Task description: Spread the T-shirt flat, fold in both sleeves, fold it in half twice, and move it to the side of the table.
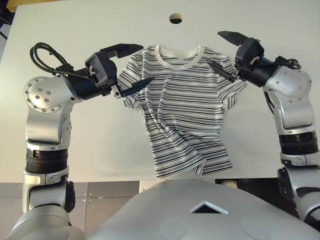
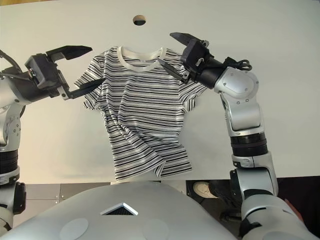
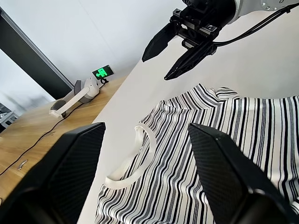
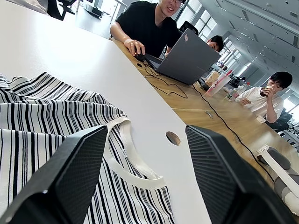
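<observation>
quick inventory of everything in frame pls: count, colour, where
T-shirt: 1, black-and-white stripes with a cream collar, lying mid-table, collar away from the robot, lower part wrinkled.
table: 1, white, under the T-shirt.
hole: 1, round, in the table beyond the collar.
wooden table: 1, brown, adjoining the white table's far edge.
laptop: 1, grey, lid open, on the wooden table.
device: 1, white, on the wooden table; type unclear.
left gripper: 1, black, open, over the T-shirt's sleeve on the robot's left.
right gripper: 1, black, open, over the T-shirt's shoulder on the robot's right.
</observation>
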